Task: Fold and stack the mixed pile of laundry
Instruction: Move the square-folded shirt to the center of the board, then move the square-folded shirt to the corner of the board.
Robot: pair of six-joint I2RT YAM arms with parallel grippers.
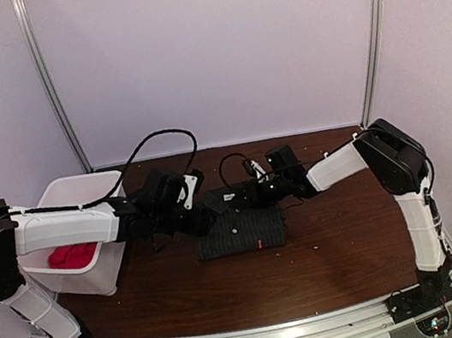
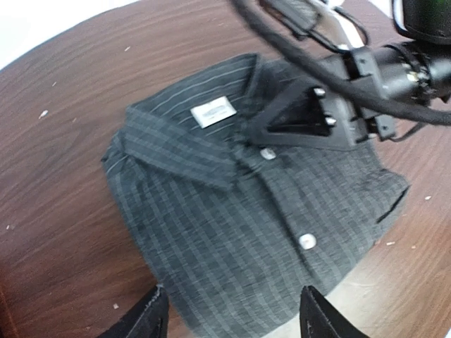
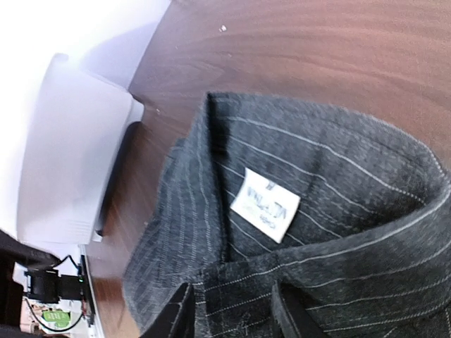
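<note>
The dark pinstriped button-up shirt [image 1: 241, 231] lies folded on the brown table, collar toward the back, its white neck label [image 3: 264, 204] showing. The red T-shirt [image 1: 71, 255] lies bunched inside the white bin. My left gripper [image 2: 232, 320] hovers open over the shirt's left edge, its two tips wide apart with nothing pinched. My right gripper [image 3: 236, 313] is down at the collar with its fingers apart, and collar cloth lies flat between them. From the left wrist view, the right gripper's fingers [image 2: 296, 116] rest on the collar beside the top button.
The white plastic bin [image 1: 82, 189] stands at the table's left edge, close to my left arm. Black cables loop above both wrists [image 1: 160, 137]. Bare brown tabletop [image 1: 343, 245] lies in front of and to the right of the shirt.
</note>
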